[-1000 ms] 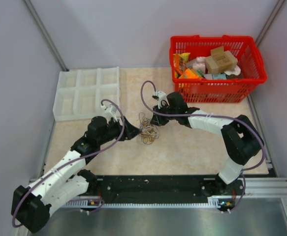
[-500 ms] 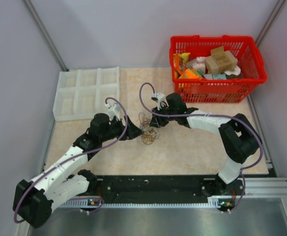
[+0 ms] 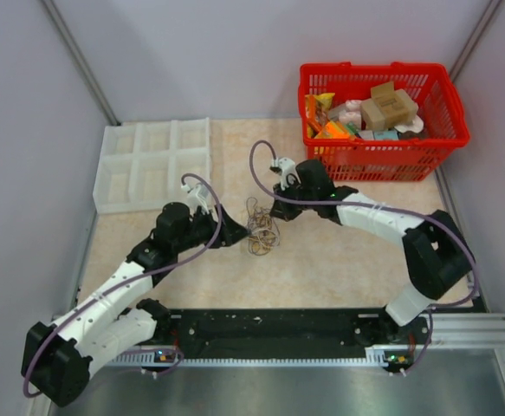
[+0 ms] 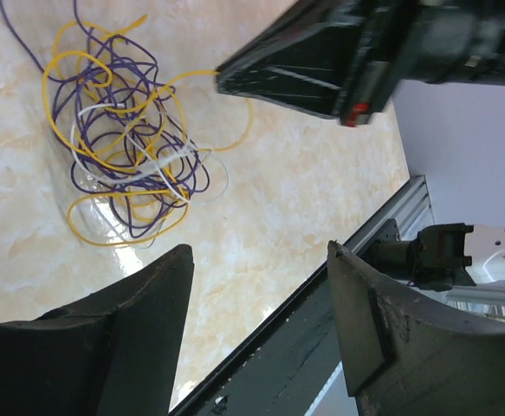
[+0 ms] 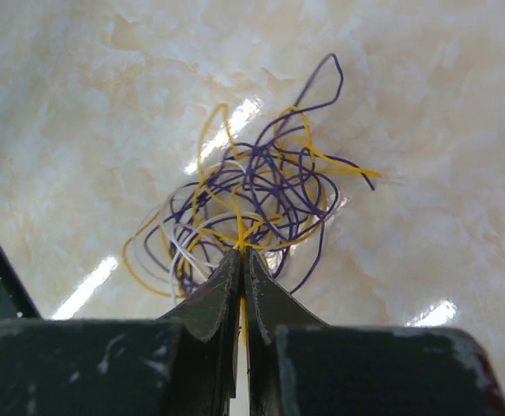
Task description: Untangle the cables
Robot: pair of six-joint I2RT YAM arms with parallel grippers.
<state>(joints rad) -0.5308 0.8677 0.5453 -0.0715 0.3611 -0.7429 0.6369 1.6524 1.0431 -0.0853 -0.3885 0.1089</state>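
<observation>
Right wrist view is showing the right gripper (image 5: 241,256) pinching its fingers together on a yellow strand at the near edge of the tangle of thin yellow, purple and white cables (image 5: 252,204). The tangle is lying on the beige marbled tabletop (image 5: 425,113), between the two arms. Just beside it, the left gripper (image 4: 256,260) is hovering with fingers standing well apart, gripping nothing.

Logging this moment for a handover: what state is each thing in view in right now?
cables, one tangled clump lying on the table.
right gripper, shut, pinching a yellow strand of the clump.
left gripper, open, holding nothing.
red basket, upright, filled with packages.
white tray, compartments look bare.
</observation>
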